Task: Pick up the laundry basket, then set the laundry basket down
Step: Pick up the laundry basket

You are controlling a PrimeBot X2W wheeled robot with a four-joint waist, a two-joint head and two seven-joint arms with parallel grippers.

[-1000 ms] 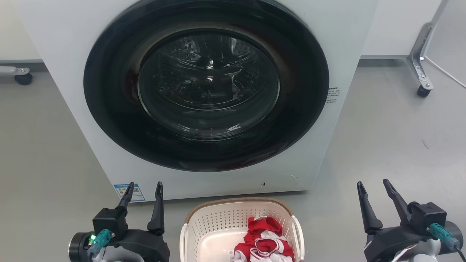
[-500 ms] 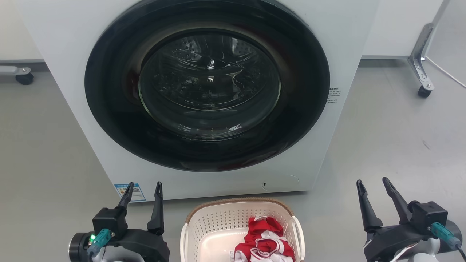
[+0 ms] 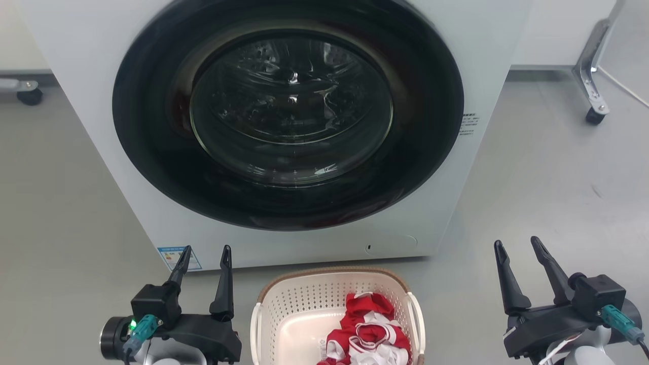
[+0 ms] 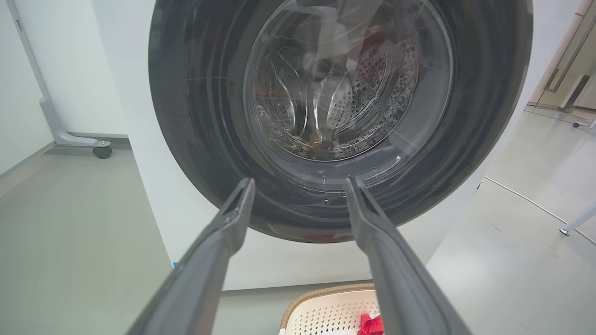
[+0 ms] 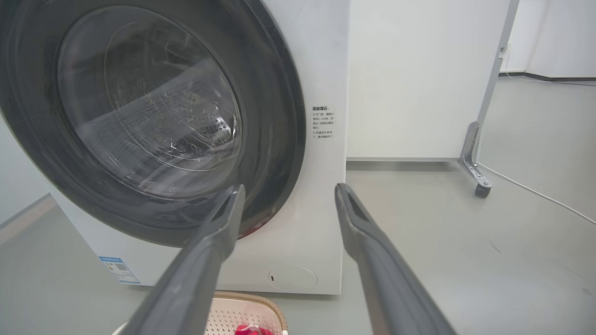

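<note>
Basket (image 3: 304, 309) sits on the floor (image 3: 532, 177) right in front of the washer (image 3: 487, 61), red clothes (image 3: 367, 324) inside. My left gripper (image 3: 208, 249) and right gripper (image 3: 516, 242) flank it, fingers spread, gripping nothing. So I reckon nothing's done yet: pickup and set-down both left.

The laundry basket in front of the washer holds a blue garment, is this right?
Not quite. The garment in the laundry basket is red and white, not blue; the head view shows it. The basket does stand in front of the washer.
</note>
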